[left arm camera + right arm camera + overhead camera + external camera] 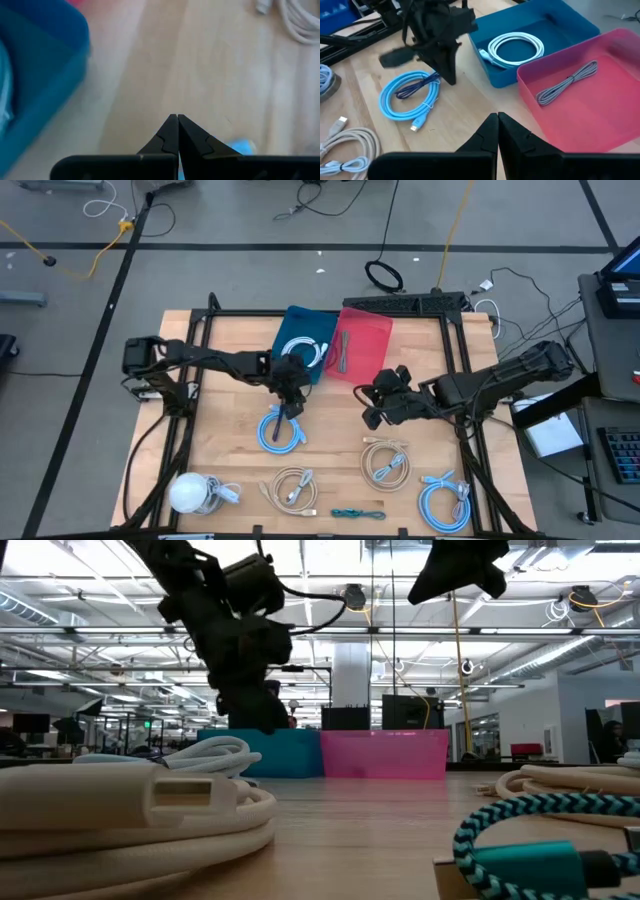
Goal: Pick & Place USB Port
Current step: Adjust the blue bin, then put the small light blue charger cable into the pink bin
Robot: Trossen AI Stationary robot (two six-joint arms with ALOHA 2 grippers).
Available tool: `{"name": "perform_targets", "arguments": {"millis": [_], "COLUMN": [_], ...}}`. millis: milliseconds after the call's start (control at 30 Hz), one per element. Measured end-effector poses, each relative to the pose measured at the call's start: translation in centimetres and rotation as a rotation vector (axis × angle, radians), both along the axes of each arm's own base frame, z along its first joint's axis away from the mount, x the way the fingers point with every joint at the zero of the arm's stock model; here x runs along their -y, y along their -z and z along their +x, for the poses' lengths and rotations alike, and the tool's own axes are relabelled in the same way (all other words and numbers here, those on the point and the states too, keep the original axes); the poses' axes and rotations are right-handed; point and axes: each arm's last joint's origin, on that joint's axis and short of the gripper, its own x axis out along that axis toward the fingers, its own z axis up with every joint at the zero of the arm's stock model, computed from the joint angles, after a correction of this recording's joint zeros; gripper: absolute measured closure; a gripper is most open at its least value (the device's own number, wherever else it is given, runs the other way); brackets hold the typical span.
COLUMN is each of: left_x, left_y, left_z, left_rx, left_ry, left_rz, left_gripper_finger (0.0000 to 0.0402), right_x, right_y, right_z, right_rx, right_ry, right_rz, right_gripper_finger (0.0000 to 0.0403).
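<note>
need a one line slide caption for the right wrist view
Right hand shut above the table; left hand by the blue cable coil; white cable in blue bin, grey cable in pink bin.

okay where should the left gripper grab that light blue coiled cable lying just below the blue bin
Judging by its flat pose, come straight down on the light blue cable and pinch its bundled strands across the loop's rim. The left gripper, shut, hovers at its upper edge.

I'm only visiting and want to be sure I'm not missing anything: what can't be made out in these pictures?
- Blue bin, low view: its contents hide behind its wall and the left arm.
- Light blue cable, left wrist view: nearly all hidden behind the shut left gripper.
- Green cable, high view: too small to tell its plugs.
- Beige cable, right wrist view: cut off by the picture's edge.
</note>
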Motion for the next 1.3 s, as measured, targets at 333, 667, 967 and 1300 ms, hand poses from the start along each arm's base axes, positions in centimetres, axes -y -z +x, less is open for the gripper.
{"name": "perform_targets", "arguments": {"millis": [333, 667, 967, 1300], "left_x": [-2.0, -4.1, -4.1, -1.4], "left_y": [2.1, 1.7, 1.6, -2.8], "left_z": [0.7, 0.8, 0.9, -0.6], "left_rx": [-0.028, 0.039, 0.054, 0.127], "left_ry": [-0.106, -0.179, -0.174, -0.112], "left_rz": [0.083, 0.064, 0.048, -0.007], "left_gripper_finger": [0.0401, 0.0402, 0.0402, 0.0401], "right_x": [0.0, 0.0, 0.0, 0.0], "right_y": [0.0, 0.0, 0.0, -0.2], "right_z": [0.1, 0.1, 0.1, 0.3], "right_rx": [0.014, 0.011, 0.011, 0.024], "right_ry": [0.022, 0.019, 0.019, -0.009], "right_rz": [-0.013, -0.023, -0.023, -0.033], "right_gripper_finger": [0.0403, 0.0403, 0.0403, 0.0403]}}
